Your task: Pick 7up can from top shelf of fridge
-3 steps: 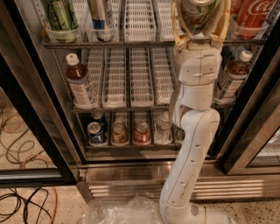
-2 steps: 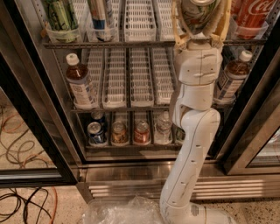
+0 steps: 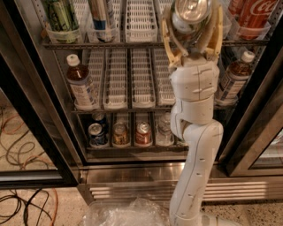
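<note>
My gripper (image 3: 191, 7) is at the top of the camera view, in front of the top shelf (image 3: 132, 45) of the fridge (image 3: 128, 174). Its yellowish fingers (image 3: 167, 31) are shut around the 7up can (image 3: 191, 18). The can's silver end shows, and part of its pale body. The white arm (image 3: 194, 132) rises from the bottom of the view. On the same shelf stand a dark green can (image 3: 62, 15), a white and blue can (image 3: 99, 17) and a red Coca-Cola can (image 3: 256, 15).
Brown bottles (image 3: 80, 84) (image 3: 234, 77) stand on the middle rack beside white lane trays (image 3: 141, 75). Small cans (image 3: 119, 132) line the lowest rack. Black door frames (image 3: 42, 128) flank the opening. Cables (image 3: 17, 137) lie on the floor at left, crumpled plastic (image 3: 124, 214) at the bottom.
</note>
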`<state>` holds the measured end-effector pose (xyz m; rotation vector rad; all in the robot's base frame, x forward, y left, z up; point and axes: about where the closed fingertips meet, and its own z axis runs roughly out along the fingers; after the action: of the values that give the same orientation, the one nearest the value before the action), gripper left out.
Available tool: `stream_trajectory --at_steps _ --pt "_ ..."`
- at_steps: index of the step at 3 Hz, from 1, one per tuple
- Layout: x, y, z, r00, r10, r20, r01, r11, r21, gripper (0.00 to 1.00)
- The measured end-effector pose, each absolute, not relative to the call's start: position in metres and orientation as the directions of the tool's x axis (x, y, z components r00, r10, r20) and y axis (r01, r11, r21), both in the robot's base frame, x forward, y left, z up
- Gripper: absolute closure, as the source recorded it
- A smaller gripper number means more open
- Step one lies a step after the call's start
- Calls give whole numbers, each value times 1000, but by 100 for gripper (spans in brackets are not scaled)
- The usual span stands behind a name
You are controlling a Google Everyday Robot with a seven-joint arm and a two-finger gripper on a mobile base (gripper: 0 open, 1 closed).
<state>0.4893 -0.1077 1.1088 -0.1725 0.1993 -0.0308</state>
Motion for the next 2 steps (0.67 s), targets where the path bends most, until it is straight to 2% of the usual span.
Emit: stream_trajectory --at_steps 2 --pt "421 -59 1060 928 171 -332 -267 925 -271 100"
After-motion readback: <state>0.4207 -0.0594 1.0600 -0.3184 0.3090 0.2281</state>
